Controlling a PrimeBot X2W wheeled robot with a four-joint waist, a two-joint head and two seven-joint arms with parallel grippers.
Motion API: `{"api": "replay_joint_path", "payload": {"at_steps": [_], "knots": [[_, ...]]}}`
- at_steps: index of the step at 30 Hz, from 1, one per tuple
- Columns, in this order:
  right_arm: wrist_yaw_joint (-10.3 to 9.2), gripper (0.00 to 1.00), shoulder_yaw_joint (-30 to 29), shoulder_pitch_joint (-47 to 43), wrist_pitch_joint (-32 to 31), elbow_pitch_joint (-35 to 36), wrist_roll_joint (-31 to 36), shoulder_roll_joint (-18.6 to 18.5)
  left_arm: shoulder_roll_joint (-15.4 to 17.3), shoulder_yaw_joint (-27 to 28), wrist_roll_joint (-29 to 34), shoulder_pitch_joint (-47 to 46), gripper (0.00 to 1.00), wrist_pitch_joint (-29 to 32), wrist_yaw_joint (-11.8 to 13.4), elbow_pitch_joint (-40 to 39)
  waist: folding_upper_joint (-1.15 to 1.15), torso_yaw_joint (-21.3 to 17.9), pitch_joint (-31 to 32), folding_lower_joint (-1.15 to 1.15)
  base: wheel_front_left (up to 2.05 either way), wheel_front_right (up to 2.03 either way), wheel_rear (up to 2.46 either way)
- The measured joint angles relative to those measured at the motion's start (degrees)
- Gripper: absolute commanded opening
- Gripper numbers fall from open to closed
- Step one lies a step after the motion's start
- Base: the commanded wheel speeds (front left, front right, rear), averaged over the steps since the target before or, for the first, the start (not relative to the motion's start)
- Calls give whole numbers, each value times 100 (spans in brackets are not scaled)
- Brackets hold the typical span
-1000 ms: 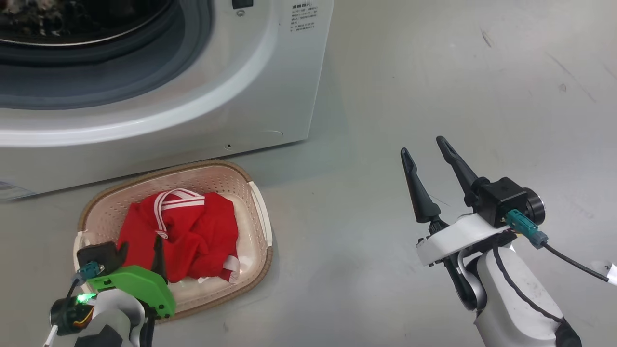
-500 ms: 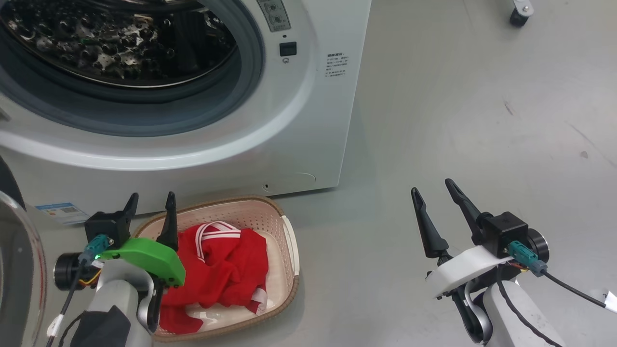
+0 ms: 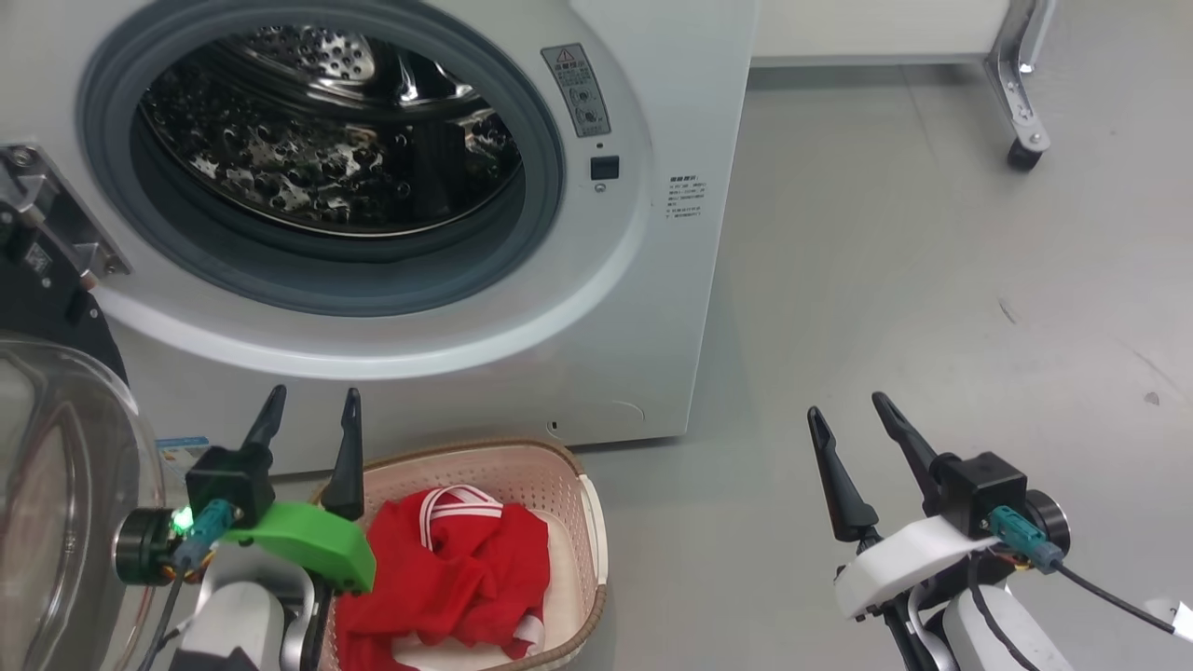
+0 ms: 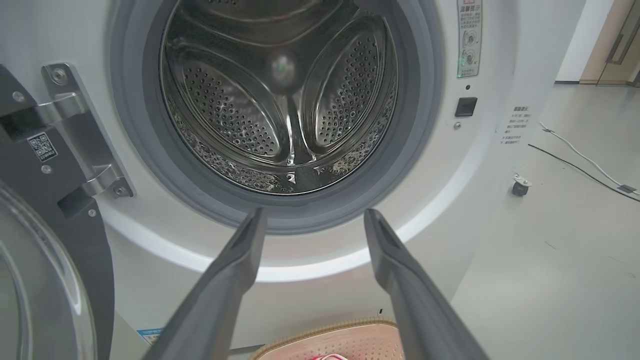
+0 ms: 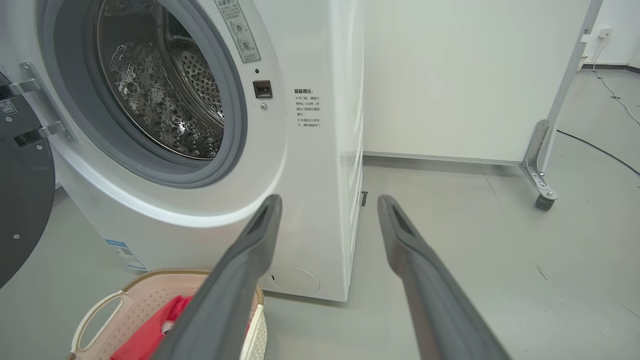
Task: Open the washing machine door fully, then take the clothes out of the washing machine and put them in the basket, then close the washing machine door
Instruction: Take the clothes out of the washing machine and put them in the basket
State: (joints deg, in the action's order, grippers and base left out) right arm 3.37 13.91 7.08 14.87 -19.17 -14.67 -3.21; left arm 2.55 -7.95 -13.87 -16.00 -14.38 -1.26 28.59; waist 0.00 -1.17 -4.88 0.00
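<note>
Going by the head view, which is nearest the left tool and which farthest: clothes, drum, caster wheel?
1. Clothes, in the basket just right of the left tool.
2. Drum, ahead, inside the machine.
3. Caster wheel, far upper right.

The washing machine door point(image 3: 65, 466), cropped left, seems mostly hidden.

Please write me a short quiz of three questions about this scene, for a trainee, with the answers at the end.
1. True or false: the washing machine door is shut.
2. What holds the red clothes?
3. Fill in: the left pincer and the right pincer both stand ____.

Key: 1 false, it is swung open; 2 the basket; 3 open.
</note>
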Motion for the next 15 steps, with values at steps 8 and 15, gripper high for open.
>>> {"api": "replay_joint_path", "payload": {"at_steps": [8, 15], "knots": [[-47, 100, -13, -253, 0, -14, 0, 4, 8, -55, 92, 710, 100, 0, 104, -326, 0, 53, 349, 0, 0, 0, 0], [-55, 100, -40, -470, 0, 7, 1, 15, 13, -105, 94, 1221, 100, 1, 205, -624, 0, 64, 546, 0, 0, 0, 0]]}}
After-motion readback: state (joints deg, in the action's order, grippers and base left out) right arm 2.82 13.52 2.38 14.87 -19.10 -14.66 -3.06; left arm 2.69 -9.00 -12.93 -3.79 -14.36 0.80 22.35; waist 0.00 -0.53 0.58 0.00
